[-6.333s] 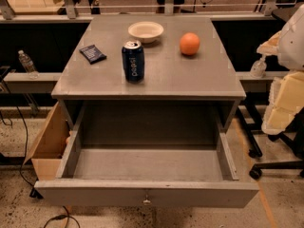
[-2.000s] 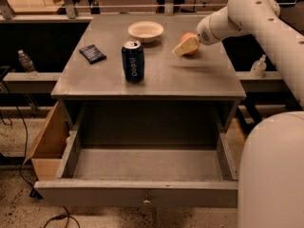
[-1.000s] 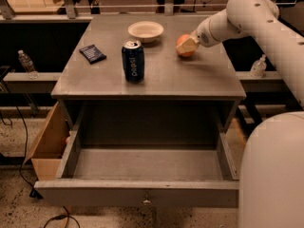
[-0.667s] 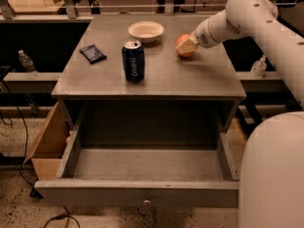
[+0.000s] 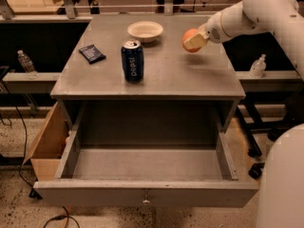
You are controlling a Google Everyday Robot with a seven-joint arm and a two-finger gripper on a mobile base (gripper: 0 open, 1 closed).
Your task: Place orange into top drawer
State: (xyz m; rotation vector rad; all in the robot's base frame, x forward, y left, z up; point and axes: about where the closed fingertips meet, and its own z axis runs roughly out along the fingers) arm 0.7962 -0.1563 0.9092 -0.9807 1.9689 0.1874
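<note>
Blue can (image 5: 132,61) lettered Pepsi stands on the tabletop (image 5: 180,75), near the pincer (image 5: 194,41) clamped round the orange (image 5: 188,33).

The pincer (image 5: 193,40), gripping the orange (image 5: 188,33) at upper right, had bare counter (image 5: 190,75) below it; the drawer (image 5: 147,163) gaped open, lower centre; the can (image 5: 132,61) and bowl (image 5: 145,31) stood leftward.

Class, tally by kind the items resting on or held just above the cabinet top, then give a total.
Bowl: 1
Soda can: 1
Dark packet: 1
Orange: 1, gripped by the end effector above the top's far right part
Total: 4
</note>
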